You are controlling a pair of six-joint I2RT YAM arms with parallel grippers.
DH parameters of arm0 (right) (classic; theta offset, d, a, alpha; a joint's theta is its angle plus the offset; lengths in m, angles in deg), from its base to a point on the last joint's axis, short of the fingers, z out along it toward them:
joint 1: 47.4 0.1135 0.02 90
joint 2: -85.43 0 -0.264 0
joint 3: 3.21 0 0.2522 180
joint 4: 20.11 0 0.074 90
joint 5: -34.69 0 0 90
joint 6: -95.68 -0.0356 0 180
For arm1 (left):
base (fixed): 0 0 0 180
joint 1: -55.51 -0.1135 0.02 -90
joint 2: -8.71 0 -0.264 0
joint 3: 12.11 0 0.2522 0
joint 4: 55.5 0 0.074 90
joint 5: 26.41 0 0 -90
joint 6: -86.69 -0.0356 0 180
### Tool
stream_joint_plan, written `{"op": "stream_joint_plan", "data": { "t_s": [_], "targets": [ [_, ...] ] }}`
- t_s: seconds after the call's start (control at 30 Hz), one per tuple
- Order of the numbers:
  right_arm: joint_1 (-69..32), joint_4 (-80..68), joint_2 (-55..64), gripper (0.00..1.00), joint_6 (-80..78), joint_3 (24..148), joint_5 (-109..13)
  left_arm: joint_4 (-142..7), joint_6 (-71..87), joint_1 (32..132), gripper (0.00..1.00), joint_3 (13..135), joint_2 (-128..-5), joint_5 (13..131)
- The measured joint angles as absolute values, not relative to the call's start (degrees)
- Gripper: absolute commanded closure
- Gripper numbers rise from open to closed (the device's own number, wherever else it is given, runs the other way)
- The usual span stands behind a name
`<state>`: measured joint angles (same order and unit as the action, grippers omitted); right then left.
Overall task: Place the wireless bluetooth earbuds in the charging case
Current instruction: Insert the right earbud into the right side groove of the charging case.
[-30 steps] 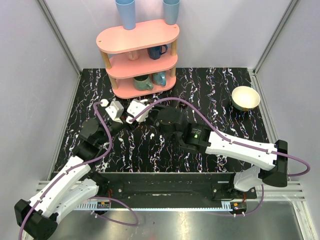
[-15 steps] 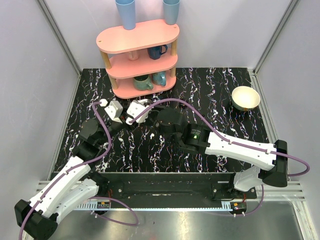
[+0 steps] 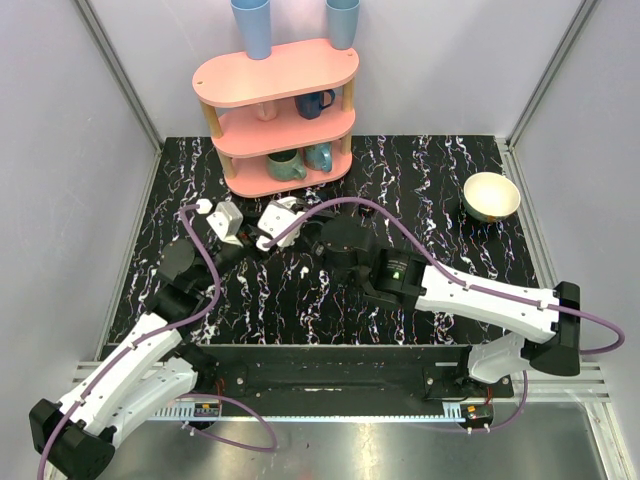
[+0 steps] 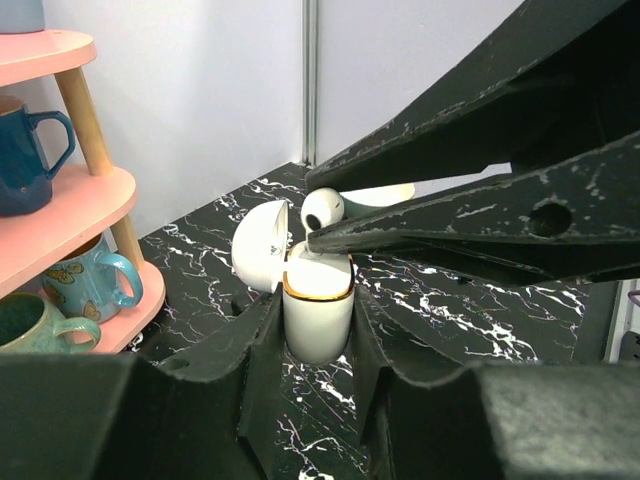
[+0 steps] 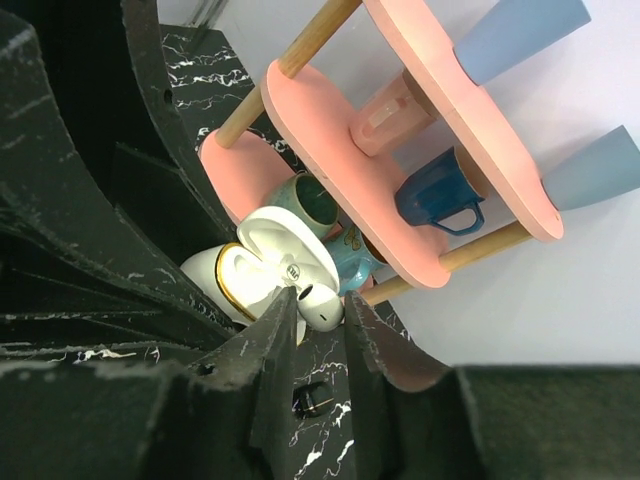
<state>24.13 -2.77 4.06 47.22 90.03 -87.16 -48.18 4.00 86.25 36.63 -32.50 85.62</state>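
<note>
Left gripper (image 4: 316,335) is clamped on the lower body of the white charging case (image 4: 318,300), one finger on each side, holding it upright over the black marbled table (image 3: 420,180), in front of the pink shelf (image 3: 277,110). The case's lid (image 4: 260,245) is hinged open and leans back to the left; a gold rim shows around the mouth. One white earbud (image 4: 322,208) sits directly above the open mouth, just clear of the rim or barely touching it; I cannot tell which. Right gripper (image 5: 320,322) reaches in from the right, its jaws nearly together, with the earbud pinched between their tips. A second earbud cannot be made out. Far right: a cream bowl (image 3: 491,196), well apart from both arms.
</note>
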Motion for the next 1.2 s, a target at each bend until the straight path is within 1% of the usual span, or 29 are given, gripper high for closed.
{"op": "stream_joint_plan", "data": {
  "t_s": [0.03,0.13,0.23,0.27,0.33,0.4,0.57,0.6,0.77,0.9,1.07,1.2],
  "targets": [
    [24.15,-2.88,4.24,0.62,47.17,89.94,-87.1,-48.0,4.07,86.25,1.0,36.63,-32.48,85.59],
    [24.22,-3.6,5.0,0.55,46.89,89.57,-87.1,-47.19,4.14,86.25,1.0,36.63,-32.48,85.48],
    [24.22,-3.85,5.68,0.53,46.69,89.57,-87.06,-46.43,4.27,86.25,1.0,36.61,-32.48,85.44],
    [24.22,-4.09,5.79,0.5,46.58,89.57,-86.95,-46.12,4.27,86.25,1.0,36.61,-32.48,85.44],
    [24.22,-4.54,5.86,0.49,46.5,89.55,-86.71,-45.71,4.27,86.25,1.0,36.53,-32.48,85.42],
    [24.22,-4.83,5.86,0.45,46.34,89.55,-86.16,-45.58,4.29,86.25,1.0,36.33,-32.48,85.42],
    [24.22,-5.48,5.86,0.4,45.67,89.42,-85.59,-45.6,4.33,86.25,1.0,35.98,-32.5,85.44],
    [24.22,-5.75,5.86,0.38,45.43,89.42,-85.57,-45.58,4.33,86.25,1.0,35.98,-32.5,85.44],
    [24.22,-6.58,5.86,0.34,44.57,89.37,-85.42,-45.55,4.33,86.25,1.0,35.89,-32.48,85.42],
    [24.22,-7.21,5.97,0.29,43.81,89.33,-84.78,-45.55,4.33,86.25,1.0,35.87,-32.48,85.42],
    [24.22,-7.85,7.67,0.16,41.6,88.81,-83.1,-44.7,4.27,86.25,1.0,35.67,-32.37,84.76],
    [24.24,-9.55,11.39,0.12,39.57,87.95,-81.53,-44.09,4.03,86.25,1.0,35.17,-31.81,84.09]
  ]
}}
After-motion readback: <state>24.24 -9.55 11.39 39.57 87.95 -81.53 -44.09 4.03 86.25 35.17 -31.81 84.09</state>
